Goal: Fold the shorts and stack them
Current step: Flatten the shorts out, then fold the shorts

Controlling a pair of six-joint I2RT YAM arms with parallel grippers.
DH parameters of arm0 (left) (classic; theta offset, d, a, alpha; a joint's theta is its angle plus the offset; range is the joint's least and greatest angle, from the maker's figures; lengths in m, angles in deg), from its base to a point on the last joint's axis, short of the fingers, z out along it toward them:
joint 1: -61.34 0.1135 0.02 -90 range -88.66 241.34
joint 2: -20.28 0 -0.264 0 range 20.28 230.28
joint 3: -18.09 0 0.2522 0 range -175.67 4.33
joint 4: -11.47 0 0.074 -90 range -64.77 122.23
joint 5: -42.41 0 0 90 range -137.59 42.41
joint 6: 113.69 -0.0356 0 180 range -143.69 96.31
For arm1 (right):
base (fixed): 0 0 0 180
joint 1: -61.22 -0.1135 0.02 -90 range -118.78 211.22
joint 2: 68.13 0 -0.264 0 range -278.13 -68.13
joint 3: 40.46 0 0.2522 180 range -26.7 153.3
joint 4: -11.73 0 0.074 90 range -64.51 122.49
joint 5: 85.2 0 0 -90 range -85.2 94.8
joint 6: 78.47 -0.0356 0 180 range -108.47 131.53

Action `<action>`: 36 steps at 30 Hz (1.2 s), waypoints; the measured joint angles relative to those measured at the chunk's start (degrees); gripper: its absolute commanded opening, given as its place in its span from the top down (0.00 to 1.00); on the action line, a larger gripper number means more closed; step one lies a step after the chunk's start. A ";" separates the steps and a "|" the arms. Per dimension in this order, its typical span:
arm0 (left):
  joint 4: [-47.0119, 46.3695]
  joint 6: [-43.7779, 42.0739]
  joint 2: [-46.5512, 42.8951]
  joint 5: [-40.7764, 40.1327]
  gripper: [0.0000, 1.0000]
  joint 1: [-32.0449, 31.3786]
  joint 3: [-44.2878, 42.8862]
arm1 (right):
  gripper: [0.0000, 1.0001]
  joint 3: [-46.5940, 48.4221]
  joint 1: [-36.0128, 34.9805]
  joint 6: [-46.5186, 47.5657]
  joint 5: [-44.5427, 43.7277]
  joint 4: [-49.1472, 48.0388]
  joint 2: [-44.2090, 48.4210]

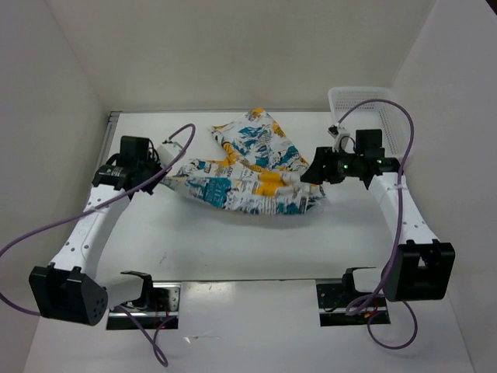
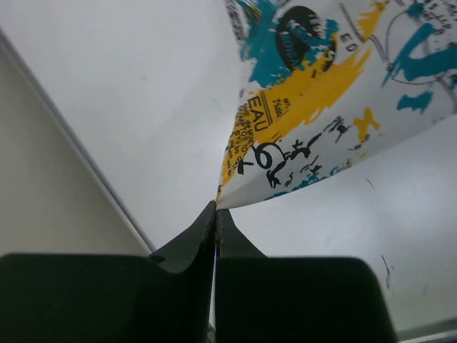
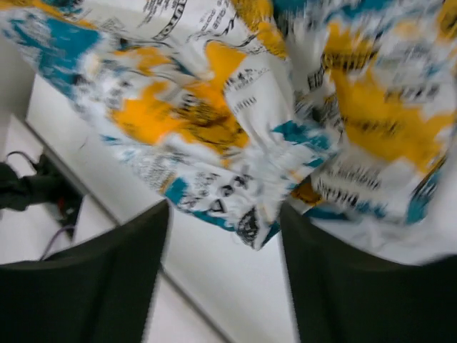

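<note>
The left arm (image 1: 92, 225) and right arm (image 1: 405, 214) are built from slim white links joined by boxy black housings; a row of small holes dots the left one. Each trails a looping purple cable (image 1: 46, 230). Small green lights (image 1: 344, 165) glow on the right wrist. The left claw (image 1: 161, 181) and right claw (image 1: 314, 174) are matt black, with broad fingers (image 3: 86, 286).
</note>
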 measured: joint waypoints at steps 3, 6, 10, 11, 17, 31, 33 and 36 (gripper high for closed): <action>2.36 0.11 -2.03 0.59 1.00 -0.35 5.46 | 0.20 -3.41 -0.17 1.36 -0.66 5.44 3.48; 3.17 0.94 -3.15 1.49 1.00 -0.35 7.48 | 0.20 -3.21 -1.70 2.29 -2.69 7.93 6.86; 2.16 2.89 -3.19 1.97 1.00 -0.35 8.90 | 0.25 -2.01 -5.92 5.16 -9.42 9.27 6.99; 2.05 3.15 -3.19 1.92 1.00 -0.35 9.33 | 0.25 -2.05 -7.48 5.75 -11.87 9.70 6.43; 2.01 4.26 -2.95 1.90 1.00 -0.24 10.93 | 0.19 -2.80 -14.62 6.23 -20.15 10.32 1.22; 0.13 4.39 7.50 -0.07 1.00 2.84 7.98 | 0.10 0.52 -25.75 -6.23 -33.51 10.97 -15.87; 0.02 4.44 9.14 -0.07 1.00 3.15 6.56 | 0.08 6.51 -24.96 -6.93 -35.43 8.41 -20.26; -0.61 4.57 10.75 -0.07 1.00 3.43 4.68 | 0.00 12.07 -24.35 -12.55 -37.75 1.68 -21.05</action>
